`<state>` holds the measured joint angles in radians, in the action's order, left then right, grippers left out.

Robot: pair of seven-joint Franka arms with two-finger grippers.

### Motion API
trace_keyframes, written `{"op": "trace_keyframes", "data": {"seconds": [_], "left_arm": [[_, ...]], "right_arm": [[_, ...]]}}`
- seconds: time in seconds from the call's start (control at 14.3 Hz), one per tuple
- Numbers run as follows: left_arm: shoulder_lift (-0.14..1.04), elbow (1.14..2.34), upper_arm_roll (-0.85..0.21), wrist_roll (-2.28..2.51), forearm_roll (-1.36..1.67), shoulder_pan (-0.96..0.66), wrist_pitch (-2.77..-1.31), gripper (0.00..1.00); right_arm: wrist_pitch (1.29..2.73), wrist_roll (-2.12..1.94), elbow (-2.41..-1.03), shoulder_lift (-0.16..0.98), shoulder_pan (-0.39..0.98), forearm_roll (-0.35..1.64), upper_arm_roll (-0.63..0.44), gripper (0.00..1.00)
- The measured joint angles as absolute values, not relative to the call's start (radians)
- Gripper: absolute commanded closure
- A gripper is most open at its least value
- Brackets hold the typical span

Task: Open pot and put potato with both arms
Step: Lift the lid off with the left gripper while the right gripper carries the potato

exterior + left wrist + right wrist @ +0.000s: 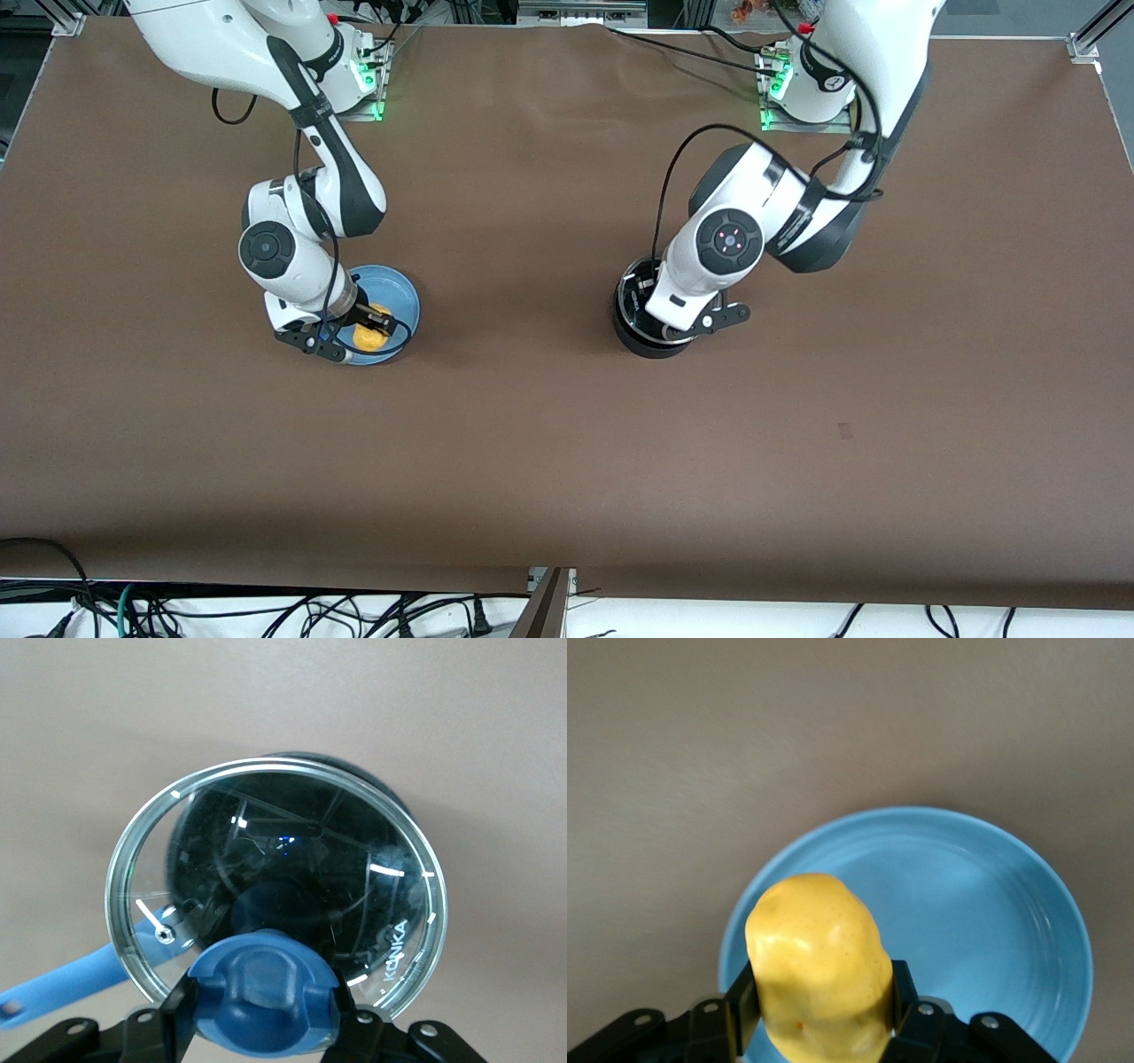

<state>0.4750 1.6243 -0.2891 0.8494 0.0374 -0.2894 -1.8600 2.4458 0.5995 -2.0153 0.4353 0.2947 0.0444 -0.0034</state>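
My left gripper (675,312) is shut on the blue knob (266,988) of the clear glass lid (390,877). It holds the lid just over the black pot (651,344), slightly off-centre from the pot's rim (368,778). The pot's blue handle (53,988) shows only in the left wrist view. My right gripper (372,324) is shut on the yellow potato (368,338) and holds it a little above the light-blue plate (400,297). In the right wrist view the potato (819,957) sits between the fingers (740,1001), over the plate's left side.
The brown table cover (549,425) is bare around the plate and the pot. The pot stands toward the left arm's end, the plate toward the right arm's end, about level with each other. Cables hang below the table's near edge.
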Motion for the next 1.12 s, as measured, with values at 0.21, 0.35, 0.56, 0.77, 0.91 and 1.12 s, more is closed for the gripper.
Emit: {"op": "trace_keyframes", "data": {"seconds": [0.21,0.35,0.56,0.77,0.91,1.12], "left_arm": [[0.415,1.624,-0.282,0.751,0.037,-0.237,-1.774,1.00],[0.405,1.625,-0.277,0.613,0.036,-0.150,-1.726,1.00],[0.406,1.632,-0.269,0.375,0.019,-0.012,-1.681,1.00],[0.414,1.647,-0.264,0.183,-0.068,0.099,-1.676,1.00],[0.432,1.652,-0.262,0.104,-0.117,0.149,-1.681,1.00],[0.500,1.659,-0.261,0.049,-0.162,0.193,-1.753,1.00]], "right_arm": [[2.335,0.607,-1.921,0.421,0.295,0.045,0.037,0.62],[2.271,0.695,-1.834,0.418,0.305,0.045,0.097,0.62],[2.251,0.832,-1.731,0.442,0.383,0.045,0.144,0.62],[2.259,0.968,-1.656,0.487,0.505,0.047,0.150,0.62],[2.268,1.049,-1.566,0.542,0.572,0.067,0.151,0.62],[2.310,1.160,-1.404,0.656,0.654,0.089,0.152,0.62]]}}
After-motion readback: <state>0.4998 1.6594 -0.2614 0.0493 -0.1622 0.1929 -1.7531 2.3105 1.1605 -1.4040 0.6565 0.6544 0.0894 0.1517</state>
